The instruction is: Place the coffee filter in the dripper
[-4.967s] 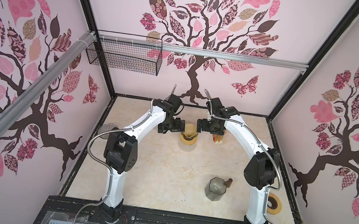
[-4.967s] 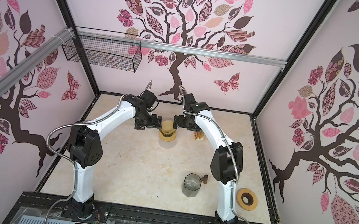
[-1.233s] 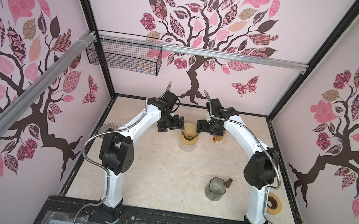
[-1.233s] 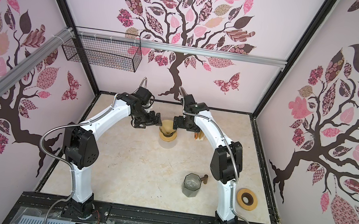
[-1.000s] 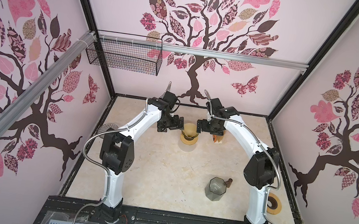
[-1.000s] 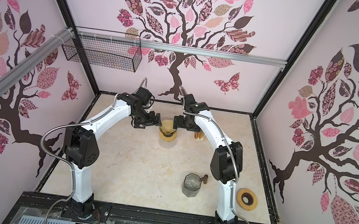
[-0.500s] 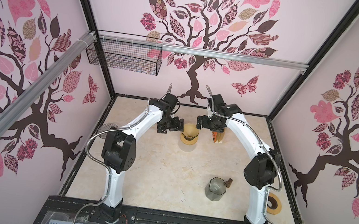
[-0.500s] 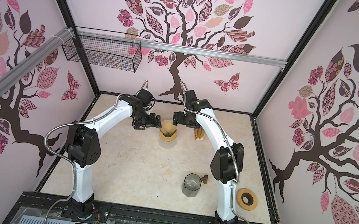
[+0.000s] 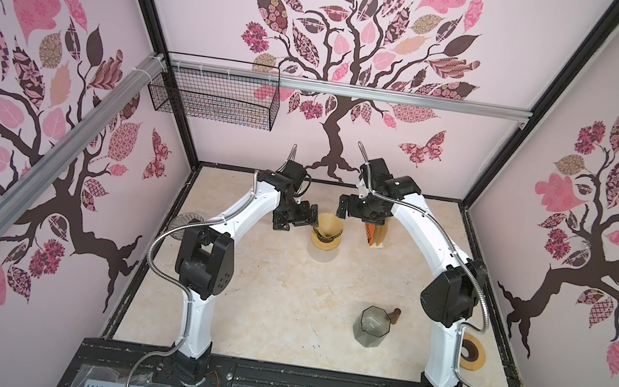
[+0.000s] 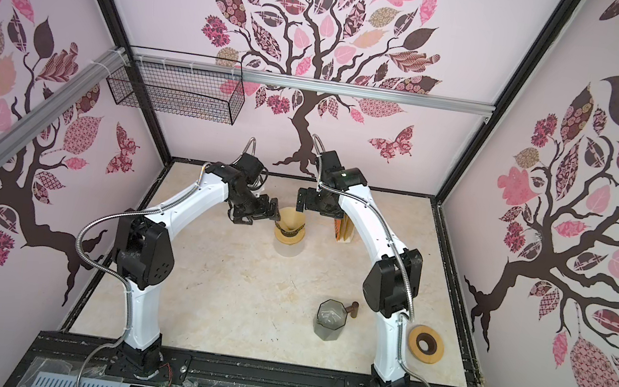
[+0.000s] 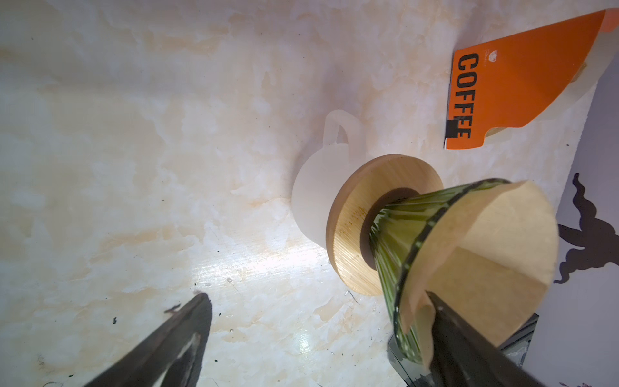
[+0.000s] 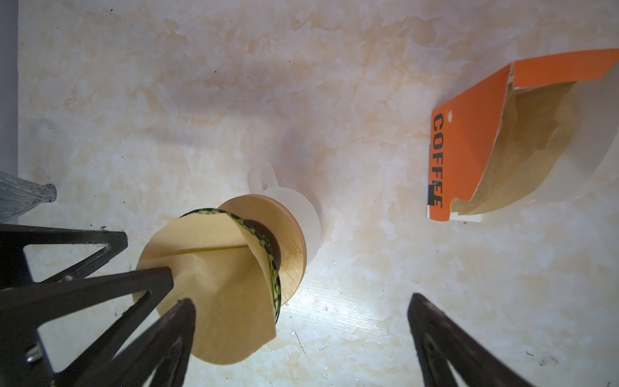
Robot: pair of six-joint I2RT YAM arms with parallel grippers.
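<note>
Filter (image 11: pixel 485 244) in dripper (image 11: pixel 397 248) on mug (image 11: pixel 311 201); orange box (image 12: pixel 469 140) w/ spare filters (image 12: pixel 536 140); L+R jaws wide, empty.

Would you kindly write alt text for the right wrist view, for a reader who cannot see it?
A brown paper coffee filter sits opened in a green glass dripper, which rests on a wooden collar over a white mug. The right pincer hangs open near it, holding nothing, and an orange packet marked COFFEE stands apart on the pale marbled table.

text: "COFFEE" | on: orange filter pack (image 11: pixel 509 87) (black capitals, last letters partly covered) | also reads in right wrist view (image 12: pixel 469 147)
</note>
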